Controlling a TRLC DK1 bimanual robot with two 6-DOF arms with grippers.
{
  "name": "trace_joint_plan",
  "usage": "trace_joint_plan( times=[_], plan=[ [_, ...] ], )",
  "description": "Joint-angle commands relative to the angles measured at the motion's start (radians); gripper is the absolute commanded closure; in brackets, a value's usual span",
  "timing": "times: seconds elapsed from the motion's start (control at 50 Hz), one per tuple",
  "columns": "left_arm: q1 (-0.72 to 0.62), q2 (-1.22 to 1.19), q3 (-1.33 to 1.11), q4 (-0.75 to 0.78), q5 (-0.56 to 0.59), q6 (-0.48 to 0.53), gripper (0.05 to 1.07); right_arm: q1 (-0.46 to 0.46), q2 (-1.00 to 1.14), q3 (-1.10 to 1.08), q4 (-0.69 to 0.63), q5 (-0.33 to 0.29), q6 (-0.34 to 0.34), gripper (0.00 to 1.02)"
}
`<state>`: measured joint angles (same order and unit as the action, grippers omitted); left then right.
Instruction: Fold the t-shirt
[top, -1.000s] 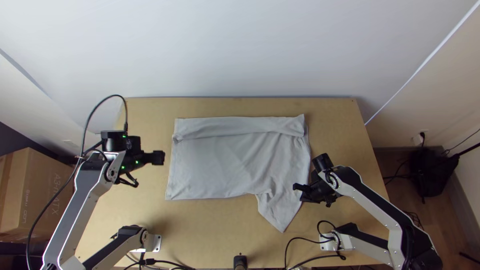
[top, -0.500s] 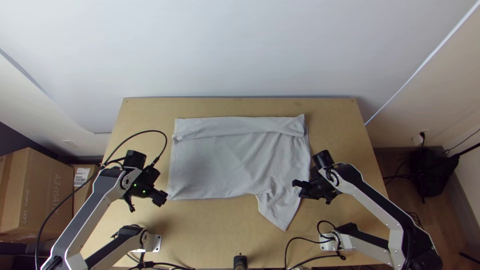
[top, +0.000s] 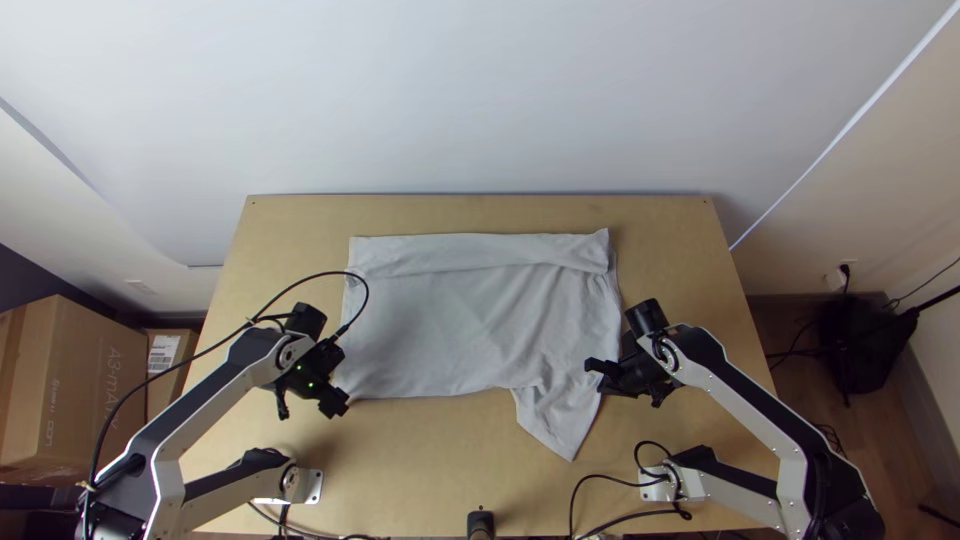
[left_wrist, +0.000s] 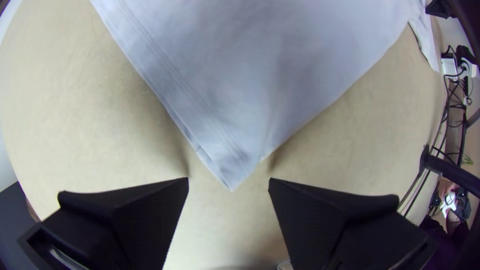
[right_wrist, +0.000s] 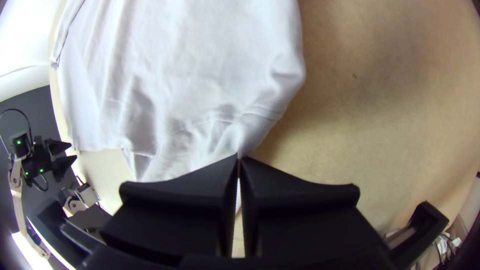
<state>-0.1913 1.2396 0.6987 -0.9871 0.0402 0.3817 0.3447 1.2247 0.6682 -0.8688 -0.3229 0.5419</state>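
Note:
The light grey t-shirt (top: 460, 330) lies mostly flat, with a folded band along its far edge and a sleeve pointing toward the near right. At its near left corner is my left gripper (top: 338, 402). In the left wrist view the left gripper (left_wrist: 229, 184) stands open, with the shirt's corner (left_wrist: 232, 172) between its fingertips. My right gripper (top: 596, 375) is at the shirt's right side, above the sleeve. In the right wrist view the right gripper (right_wrist: 239, 159) is shut on the cloth (right_wrist: 245, 137) near the sleeve seam.
The wooden table (top: 430, 450) shows bare around the shirt. Cables (top: 590, 480) lie at the near right edge, and a small black device (top: 481, 522) stands at the near edge. Cardboard boxes (top: 75, 385) stand beyond the left side.
My left gripper has come toward the near side and slightly right, from beside the shirt's left edge to its near left corner. The right arm has barely moved; the sleeve tip has shifted slightly.

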Motion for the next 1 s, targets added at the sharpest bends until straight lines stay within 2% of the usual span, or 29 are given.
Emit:
trace_joint_plan(
  times=[0.0, 0.14, 0.2, 0.26, 0.34, 0.4, 0.64, 0.74, 0.82, 0.98],
  plan=[
    [-0.02, 0.032, -0.016, 0.016, -0.003, -0.01, 0.35, -0.006, -0.011, -0.027, -0.002, -0.002, -0.007, 1.0],
    [-0.028, 0.055, -0.016, 0.045, 0.007, -0.023, 0.36, -0.006, -0.021, -0.035, -0.001, -0.002, -0.003, 1.0],
    [-0.04, 0.055, -0.018, 0.053, 0.023, -0.024, 0.54, -0.006, -0.021, -0.038, -0.001, -0.002, -0.003, 1.0],
    [-0.043, 0.055, -0.015, 0.071, 0.041, -0.04, 0.79, -0.006, -0.021, -0.039, -0.001, -0.002, -0.005, 1.0],
    [-0.043, 0.055, -0.015, 0.096, 0.047, -0.047, 1.05, -0.007, -0.024, -0.036, -0.001, -0.001, -0.007, 1.0],
    [-0.039, 0.05, -0.013, 0.097, 0.047, -0.044, 1.04, -0.033, -0.027, -0.032, -0.001, 0.001, -0.014, 1.0],
    [0.084, 0.032, 0.018, 0.103, 0.047, 0.002, 1.04, -0.246, -0.025, 0.01, -0.013, 0.004, -0.163, 1.0],
    [0.135, 0.027, 0.033, 0.107, 0.047, 0.016, 1.04, -0.302, -0.002, 0.028, -0.019, 0.024, -0.197, 1.0],
    [0.167, 0.024, 0.048, 0.116, 0.05, 0.023, 1.04, -0.309, -0.002, 0.05, -0.042, 0.024, -0.207, 1.0],
    [0.179, 0.001, 0.113, 0.117, 0.086, -0.015, 1.04, -0.266, -0.028, 0.113, -0.064, 0.021, -0.203, 1.0]
  ],
)
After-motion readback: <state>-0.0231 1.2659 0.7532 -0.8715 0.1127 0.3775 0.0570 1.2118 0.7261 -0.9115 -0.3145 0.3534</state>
